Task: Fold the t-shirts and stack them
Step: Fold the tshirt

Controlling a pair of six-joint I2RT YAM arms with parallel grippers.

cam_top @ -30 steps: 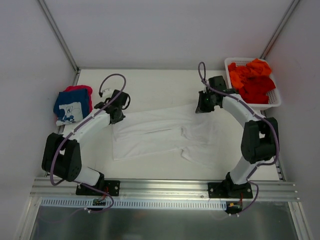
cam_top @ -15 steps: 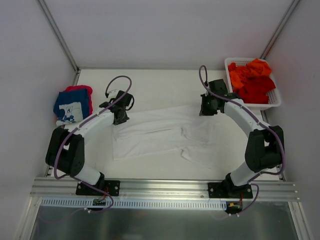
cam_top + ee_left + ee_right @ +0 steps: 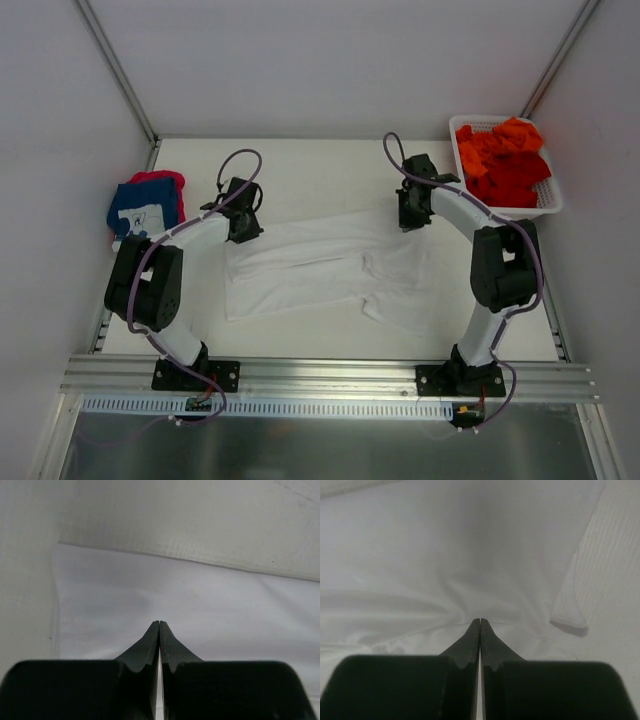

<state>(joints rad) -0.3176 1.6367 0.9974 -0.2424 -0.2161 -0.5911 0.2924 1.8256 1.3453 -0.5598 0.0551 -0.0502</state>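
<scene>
A plain white t-shirt (image 3: 320, 265) lies spread flat across the middle of the table. My left gripper (image 3: 243, 228) sits at its far left corner and my right gripper (image 3: 408, 215) at its far right edge. In the left wrist view the left gripper (image 3: 159, 622) is shut with its tips down in the white t-shirt (image 3: 200, 600). In the right wrist view the right gripper (image 3: 479, 619) is shut too, and the white t-shirt (image 3: 445, 555) puckers in creases toward its tips. A folded navy t-shirt (image 3: 140, 215) with white print lies on a pink-red one (image 3: 160, 180) at the left edge.
A white lattice basket (image 3: 548, 205) at the back right holds crumpled orange (image 3: 505, 145) and red (image 3: 515, 180) t-shirts. Metal frame posts and white walls enclose the table. Bare tabletop (image 3: 200, 520) lies beyond the shirt's far edge.
Both grippers have closed down at the shirt's far edge. The left gripper has shifted slightly to the right and the right one slightly toward the front. The shirt lies as before.
</scene>
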